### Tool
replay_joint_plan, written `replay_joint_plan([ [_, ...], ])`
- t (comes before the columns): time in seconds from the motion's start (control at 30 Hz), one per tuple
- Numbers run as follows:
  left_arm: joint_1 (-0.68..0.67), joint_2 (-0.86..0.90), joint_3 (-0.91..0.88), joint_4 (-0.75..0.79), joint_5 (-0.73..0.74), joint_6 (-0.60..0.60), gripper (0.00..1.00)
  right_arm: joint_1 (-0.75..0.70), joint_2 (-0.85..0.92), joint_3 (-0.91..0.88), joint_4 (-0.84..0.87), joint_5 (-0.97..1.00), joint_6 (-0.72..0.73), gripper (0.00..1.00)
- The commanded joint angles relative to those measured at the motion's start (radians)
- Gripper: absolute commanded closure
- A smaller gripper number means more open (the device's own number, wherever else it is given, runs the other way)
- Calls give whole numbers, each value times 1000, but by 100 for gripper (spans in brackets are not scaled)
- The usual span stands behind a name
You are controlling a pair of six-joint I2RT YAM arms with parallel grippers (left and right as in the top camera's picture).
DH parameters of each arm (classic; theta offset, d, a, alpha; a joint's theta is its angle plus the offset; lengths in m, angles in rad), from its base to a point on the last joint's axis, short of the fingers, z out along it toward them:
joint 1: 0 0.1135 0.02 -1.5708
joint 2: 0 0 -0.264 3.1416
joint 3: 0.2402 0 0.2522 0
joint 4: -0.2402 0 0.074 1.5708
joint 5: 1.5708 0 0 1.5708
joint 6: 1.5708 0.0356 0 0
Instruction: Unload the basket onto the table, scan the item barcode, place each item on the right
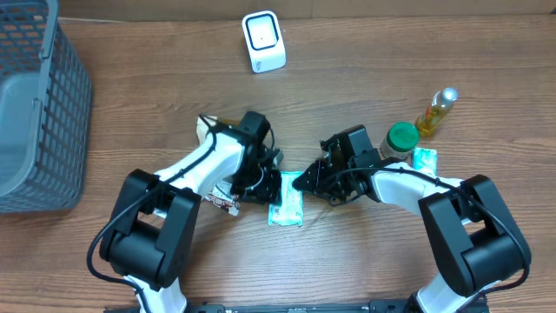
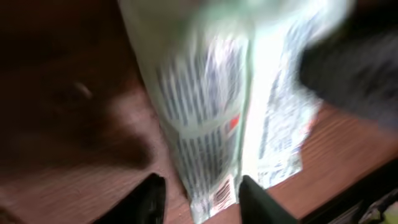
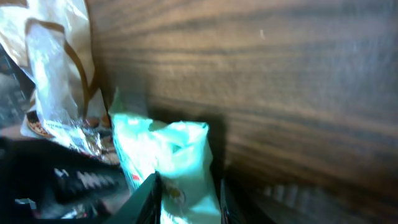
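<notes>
Your right claw (image 3: 185, 199) is part open at the top end of the green packet (image 3: 177, 155): the film fills the gap between its two fingers. Your left claw (image 2: 202, 200) stands astride the left long side of the same packet. One finger seems to touch it and the other shows a thin dark gap, so I judge this claw spread and not a true grip, but the view is blurred.

The packet lies flat near the middle of the worktop (image 1: 365, 52), a little toward the front edge and between both arms.

I think it will handle as a light, soft thing with smooth, crinkly film. It can bend and it can slip. Take it by a sealed end or a side seam, and keep the fingers off the printed code.

The barcode (image 2: 222, 194) shows at the lower end in the left wrist view, with a red mark above it. The lines of small print are too blurred to read, and you cannot make out any brand.

The white scanner (image 1: 263, 41) waits near the far edge, well apart.
</notes>
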Motion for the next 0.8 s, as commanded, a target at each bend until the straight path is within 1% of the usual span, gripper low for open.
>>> replay_joint_plan([
  [0.0, 9, 6, 66, 6, -8, 27, 53, -1, 3, -10, -53, 25, 7, 75],
  [0.07, 9, 6, 69, 33, -34, 27, 53, -1, -11, -10, -84, 30, 7, 76],
  [0.23, 9, 6, 69, 65, -126, 19, 57, 2, -89, -10, -169, 94, 7, 77],
  [0.37, 9, 6, 69, 69, -132, 19, 58, 32, -149, -10, -222, 186, 7, 78],
  [0.43, 9, 6, 69, 60, -128, 19, 60, 44, -157, -10, -216, 210, 7, 70],
  [0.47, 9, 6, 69, 44, -122, 20, 61, 44, -157, -10, -207, 211, 6, 62],
  [0.5, 9, 6, 69, 21, -115, 20, 62, 44, -157, -10, -201, 219, 6, 48],
  [0.57, 10, 6, 69, -26, -80, 34, 62, 43, -157, -10, -196, 237, 6, 35],
  [0.6, 11, 6, 69, -54, -47, 54, 63, 43, -157, -10, -194, 244, 6, 32],
  [0.67, 11, 6, 69, -109, 21, 109, 63, 43, -157, -10, -192, 243, 6, 32],
  [0.77, 11, 6, 64, -169, 37, 140, 64, 43, -157, -10, -187, 244, 6, 31],
])
